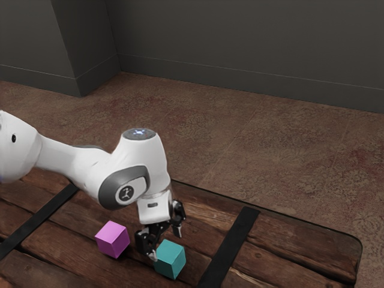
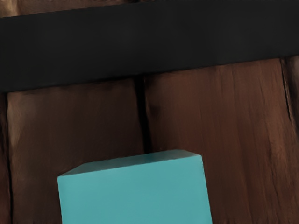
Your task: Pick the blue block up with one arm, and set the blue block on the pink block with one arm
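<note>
Blue block (image 1: 170, 259) on dark plank table (image 1: 288, 240); brown carpet (image 1: 270, 138), grey walls (image 1: 240, 42)

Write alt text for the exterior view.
A white arm reaches down from the exterior view's left, its black gripper right at the top of a blue block on a dark wooden table. A pink block sits apart from it, toward the view's left. Black strips cross the planks.
</note>
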